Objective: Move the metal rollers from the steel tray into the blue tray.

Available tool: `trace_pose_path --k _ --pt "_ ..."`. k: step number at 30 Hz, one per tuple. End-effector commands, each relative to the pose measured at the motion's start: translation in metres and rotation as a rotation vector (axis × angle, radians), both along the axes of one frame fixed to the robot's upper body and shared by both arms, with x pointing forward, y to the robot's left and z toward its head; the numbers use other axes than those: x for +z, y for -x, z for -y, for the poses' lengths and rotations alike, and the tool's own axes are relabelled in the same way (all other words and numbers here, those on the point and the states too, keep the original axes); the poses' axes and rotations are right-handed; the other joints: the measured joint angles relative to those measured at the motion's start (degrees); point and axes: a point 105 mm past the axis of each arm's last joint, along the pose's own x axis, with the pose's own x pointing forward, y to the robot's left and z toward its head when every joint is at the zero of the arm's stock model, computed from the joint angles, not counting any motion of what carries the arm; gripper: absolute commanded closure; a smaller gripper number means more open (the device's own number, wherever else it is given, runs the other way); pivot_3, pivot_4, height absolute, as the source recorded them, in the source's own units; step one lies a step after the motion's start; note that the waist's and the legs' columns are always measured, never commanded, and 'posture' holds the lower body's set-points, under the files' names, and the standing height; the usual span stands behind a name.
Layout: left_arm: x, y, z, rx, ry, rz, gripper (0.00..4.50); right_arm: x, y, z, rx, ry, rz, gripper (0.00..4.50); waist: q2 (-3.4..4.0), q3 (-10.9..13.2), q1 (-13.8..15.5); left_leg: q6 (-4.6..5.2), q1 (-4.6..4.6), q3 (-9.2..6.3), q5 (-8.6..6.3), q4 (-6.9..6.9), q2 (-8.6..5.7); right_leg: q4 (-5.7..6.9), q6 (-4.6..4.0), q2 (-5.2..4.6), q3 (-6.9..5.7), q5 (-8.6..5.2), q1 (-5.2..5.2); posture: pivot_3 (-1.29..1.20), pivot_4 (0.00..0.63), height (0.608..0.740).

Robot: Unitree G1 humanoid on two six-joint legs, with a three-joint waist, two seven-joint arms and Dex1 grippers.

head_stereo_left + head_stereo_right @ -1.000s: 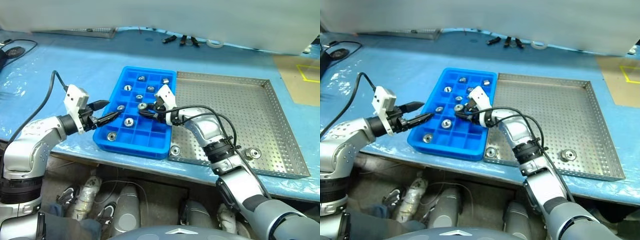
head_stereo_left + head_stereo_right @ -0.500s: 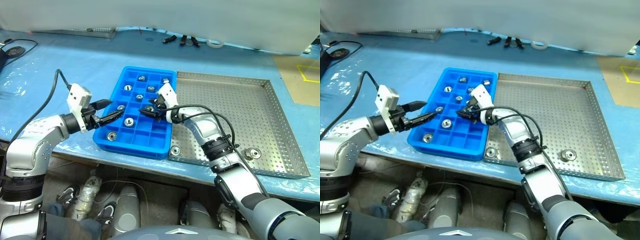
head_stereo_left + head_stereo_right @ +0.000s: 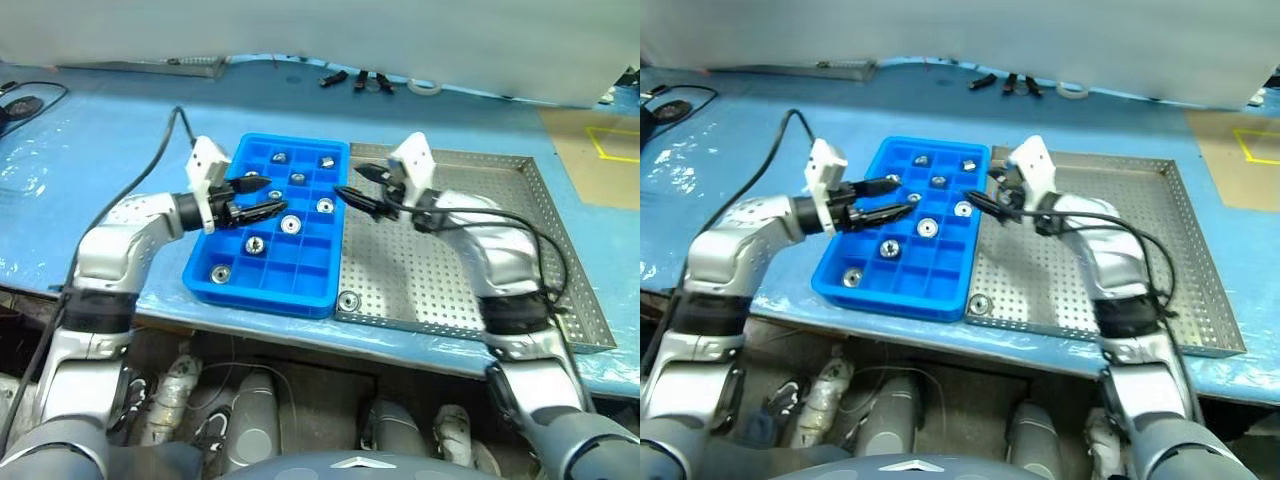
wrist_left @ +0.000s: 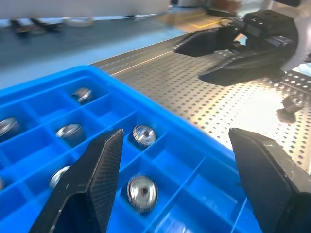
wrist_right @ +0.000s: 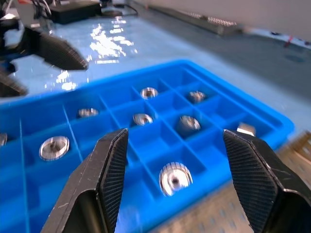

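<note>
The blue tray [image 3: 300, 290] lies left of the steel tray [image 3: 480, 180], their sides touching. Several metal rollers [image 3: 290, 225] sit in the blue tray's compartments, seen close in the wrist views [image 5: 175, 177] [image 4: 141, 191]. One roller [image 3: 349, 301] lies in the steel tray's near-left corner. My left gripper [image 3: 270, 196] hovers open and empty over the blue tray's left half. My right gripper [image 3: 350, 182] is open and empty above the seam between the two trays, pointing left. My right arm covers part of the steel tray's floor.
Small black parts [image 3: 360, 78] and a white ring [image 3: 425, 87] lie at the back of the blue-covered table. A second perforated tray [image 3: 170, 65] sits far back left. A cable [image 3: 150, 170] trails from my left wrist. Brown board with yellow tape [image 3: 600, 150] lies at the right.
My right gripper has opened, leaving a roller in the blue tray, and has drawn back right and up to the trays' seam. My left gripper has moved right over the blue tray.
</note>
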Motion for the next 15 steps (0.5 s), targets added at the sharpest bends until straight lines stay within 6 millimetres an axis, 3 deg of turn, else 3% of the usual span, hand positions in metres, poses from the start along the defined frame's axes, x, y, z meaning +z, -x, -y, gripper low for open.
trace_pose_path --k 1,6,15 --pt "0.009 -0.006 0.02 -0.098 -0.005 0.051 0.86 0.02 0.02 0.032 -0.059 0.026 0.057 1.22 0.0 0.0 -0.84 0.02 0.01 0.02 -0.01 0.02 0.0 0.0 0.01 0.0 0.04 0.01 0.0 -0.16 0.15 0.74" --pt "0.007 -0.012 0.056 -0.234 0.006 0.05 0.86 0.006 0.039 0.078 -0.228 0.086 0.012 1.22 0.0 0.0 -3.1 0.11 0.18 0.12 -0.05 0.06 0.01 -0.01 -0.2 -0.01 0.19 -0.11 0.12 -0.29 0.15 0.74" --pt "0.004 -0.004 0.109 -0.448 0.009 0.063 0.86 -0.04 0.067 0.121 -0.409 0.126 -0.116 1.22 0.0 -0.01 -6.24 0.86 0.24 0.45 -0.5 0.33 -0.01 -0.13 -0.22 -0.03 0.51 -0.12 0.15 -0.41 0.15 0.74"
